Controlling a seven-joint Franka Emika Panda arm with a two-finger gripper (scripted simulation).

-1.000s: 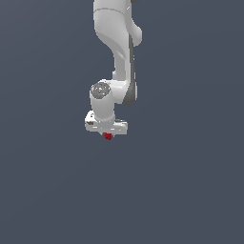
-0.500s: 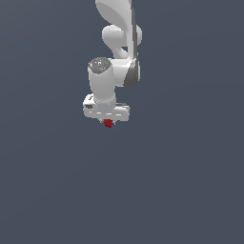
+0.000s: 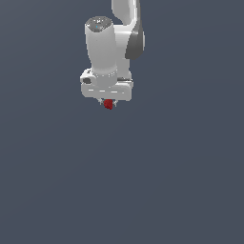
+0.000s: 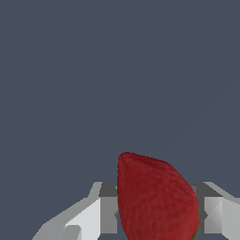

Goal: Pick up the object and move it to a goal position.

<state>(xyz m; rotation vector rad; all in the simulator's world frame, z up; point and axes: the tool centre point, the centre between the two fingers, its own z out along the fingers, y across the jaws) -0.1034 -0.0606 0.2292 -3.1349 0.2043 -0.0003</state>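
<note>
The object is a small dark red strawberry-like lump. It hangs just under the white robot hand in the exterior view, held between the fingers of my gripper. In the wrist view the red lump fills the space between the two grey-white fingers, which press on it from both sides. The gripper is shut on the object and holds it in the air, high in the exterior view. No goal marker shows in either view.
The white arm rises out of the exterior view's top edge. Around it is only a plain dark grey-blue background with no other objects or edges showing.
The gripper, still holding the red object, has risen over the last second. The wrist has turned so the hand looks more upright.
</note>
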